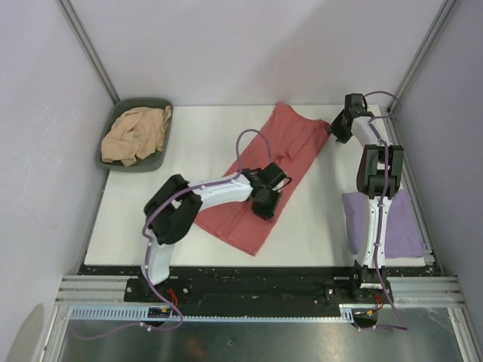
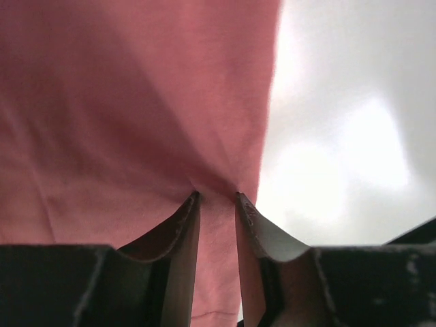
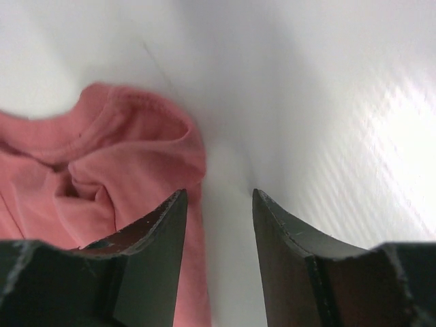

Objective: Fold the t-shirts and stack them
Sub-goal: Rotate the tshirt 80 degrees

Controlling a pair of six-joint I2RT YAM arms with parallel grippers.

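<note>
The salmon-red t-shirt (image 1: pixel 268 177) lies flat and diagonal across the middle of the white table. My left gripper (image 1: pixel 266 197) sits on its right edge. In the left wrist view the gripper (image 2: pixel 218 197) is shut on a pinch of the red cloth (image 2: pixel 122 102), which puckers at the tips. My right gripper (image 1: pixel 337 130) is at the shirt's far right corner, open and empty. In the right wrist view the gripper (image 3: pixel 219 194) straddles bare table, with the shirt's hem (image 3: pixel 122 157) beside the left finger. The lavender t-shirt (image 1: pixel 392 219) lies folded at the right, partly under the right arm. The tan t-shirt (image 1: pixel 136 136) is crumpled in the bin.
A dark green oval bin (image 1: pixel 113 124) stands at the table's far left corner. Grey walls and metal frame posts enclose the table on three sides. Bare white table (image 1: pixel 151 219) shows at the left, near the front edge.
</note>
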